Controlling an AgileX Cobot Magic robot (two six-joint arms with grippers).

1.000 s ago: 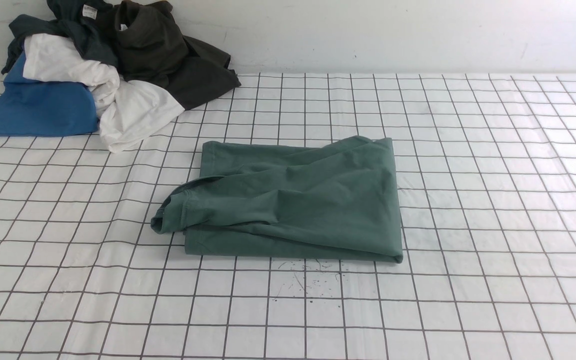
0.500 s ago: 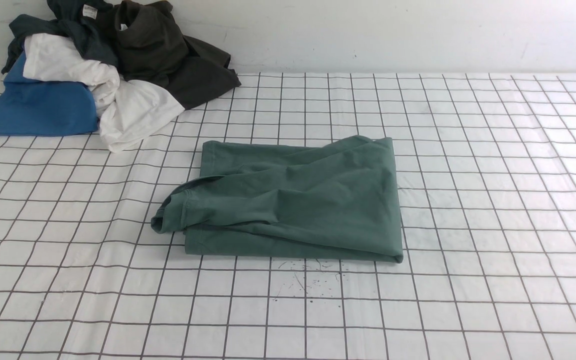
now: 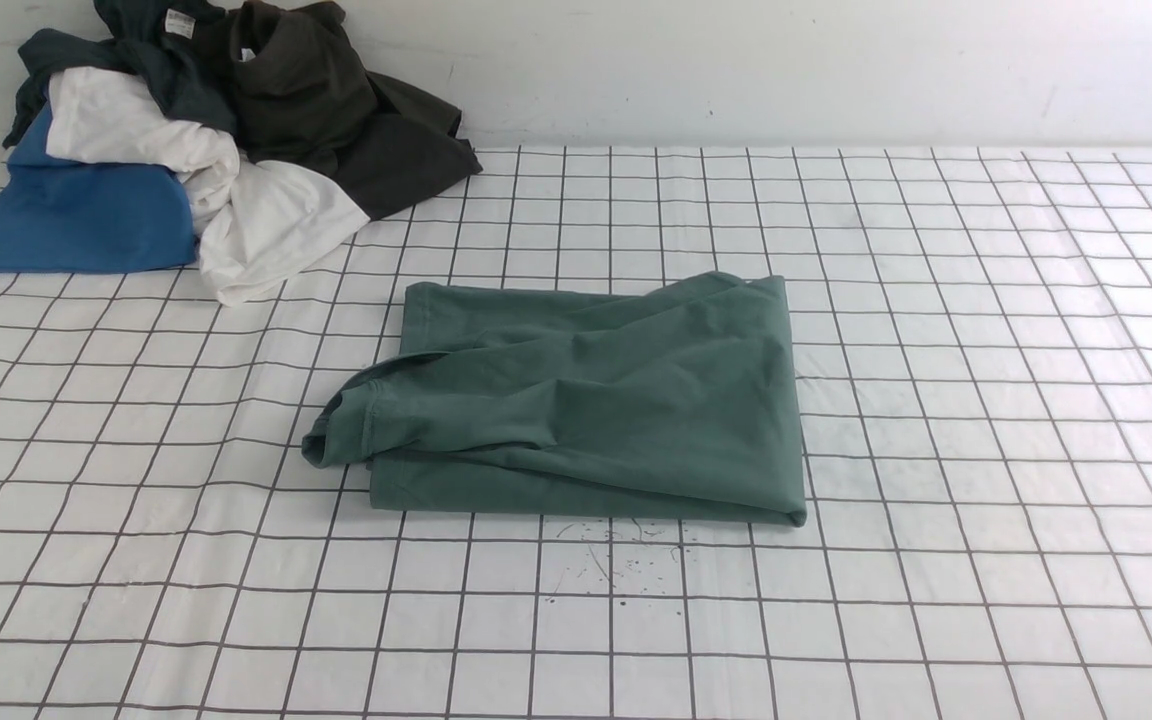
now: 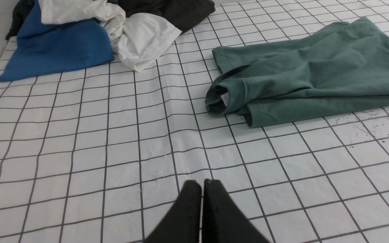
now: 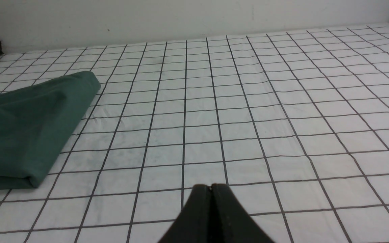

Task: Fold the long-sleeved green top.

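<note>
On grid sheet (image 3: 936,400) | green long-sleeved top (image 3: 586,410) folded | untouched

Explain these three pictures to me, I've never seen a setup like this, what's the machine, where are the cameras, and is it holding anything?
This is a two-armed robot at a table covered by a white grid-lined cloth. One picture looks forward from between the arms; the other two come from cameras on each wrist. The dark wedges are the left gripper and right gripper, both shut and holding nothing. In the middle lies the sage-green long-sleeved top, already folded into a rough rectangle. At the far left corner sits a pile of blue, white and dark clothes.
</note>
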